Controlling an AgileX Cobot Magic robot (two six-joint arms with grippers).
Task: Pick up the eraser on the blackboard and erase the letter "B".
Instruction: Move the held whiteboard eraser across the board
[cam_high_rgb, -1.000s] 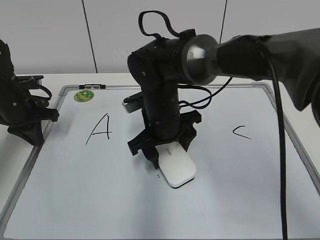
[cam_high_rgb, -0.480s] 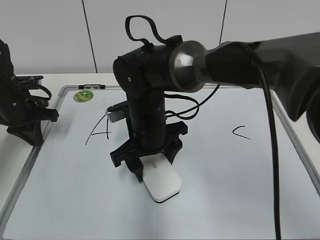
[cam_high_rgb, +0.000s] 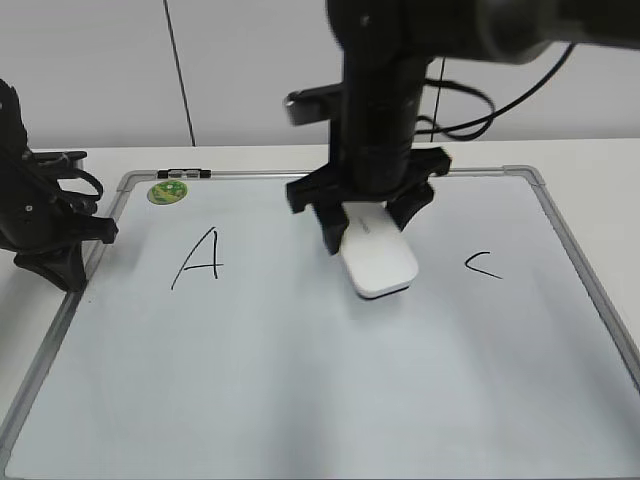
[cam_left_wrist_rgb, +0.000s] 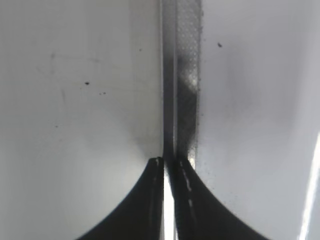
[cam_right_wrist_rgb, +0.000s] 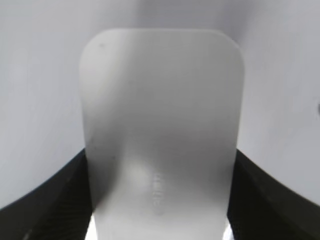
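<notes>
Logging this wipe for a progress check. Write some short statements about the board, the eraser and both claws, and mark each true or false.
1. The right claw grips the eraser. True.
2. A black "B" shows on the board between the "A" and the "C". False: no "B" is visible there; the eraser and bare board fill that space.
3. The left claw holds the eraser. False: it is shut with nothing in it, at the board's left frame.
4. A green sticker sits at the board's far left corner. True.
5. The eraser lies over the "C". False: it is left of the "C", apart from it.
</notes>
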